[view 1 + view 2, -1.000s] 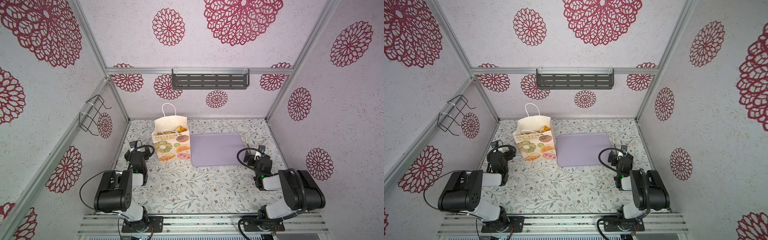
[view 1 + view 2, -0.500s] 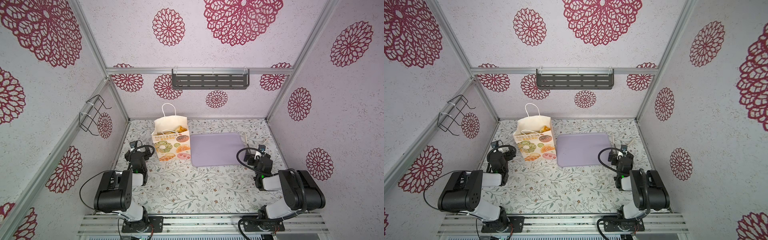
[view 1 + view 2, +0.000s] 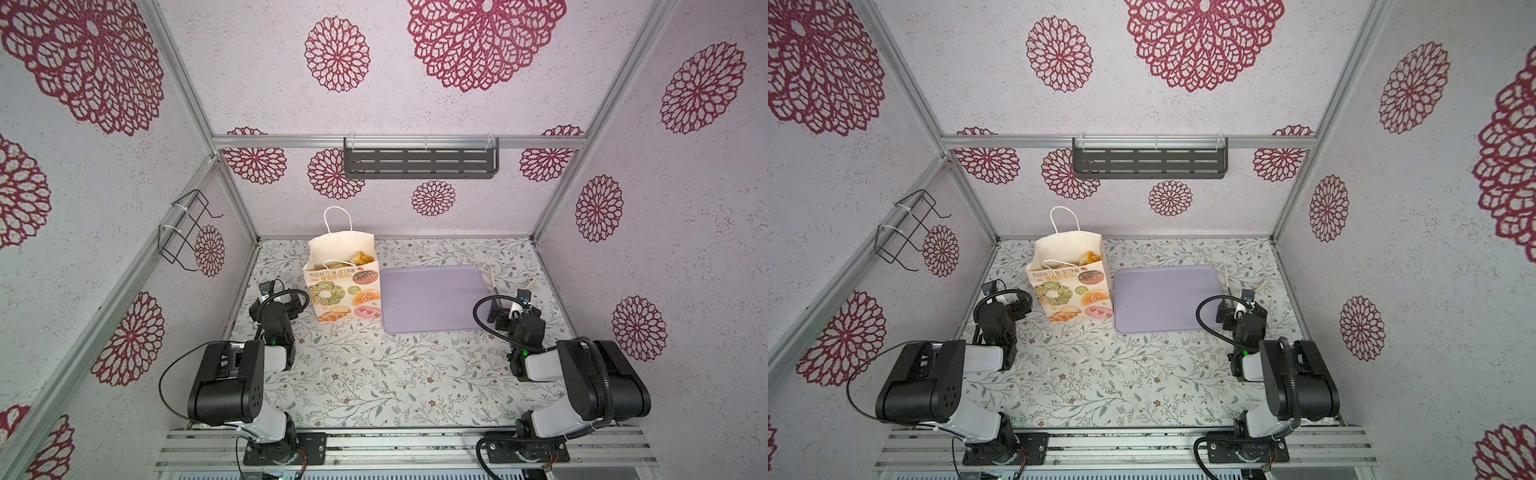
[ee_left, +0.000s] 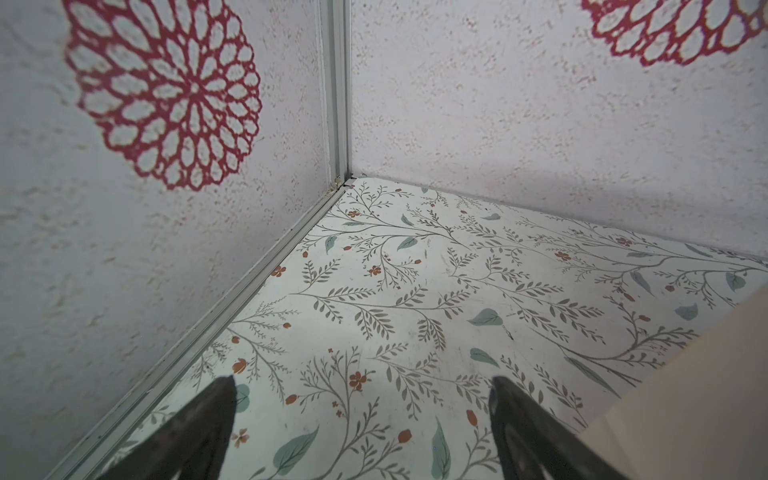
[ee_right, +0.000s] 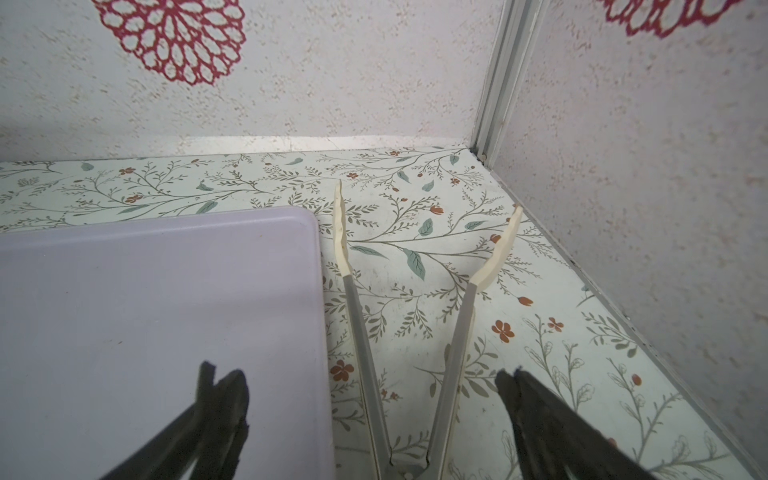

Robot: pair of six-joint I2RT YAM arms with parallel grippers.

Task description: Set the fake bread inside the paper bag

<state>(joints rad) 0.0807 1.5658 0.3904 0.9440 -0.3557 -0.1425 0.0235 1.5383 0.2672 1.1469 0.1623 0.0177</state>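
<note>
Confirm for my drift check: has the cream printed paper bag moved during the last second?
No. The paper bag still stands right beside the flat lilac tray's left edge.

left gripper (image 4: 361, 379) spread wide above floral table (image 4: 415, 291), nothing held between jaws, bag (image 4: 685, 407) edge seen just beside it, patterned walls (image 4: 540, 104) joined at metal post (image 4: 336, 83)

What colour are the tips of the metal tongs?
Cream; the grey metal tongs show best in the right wrist view.
</note>
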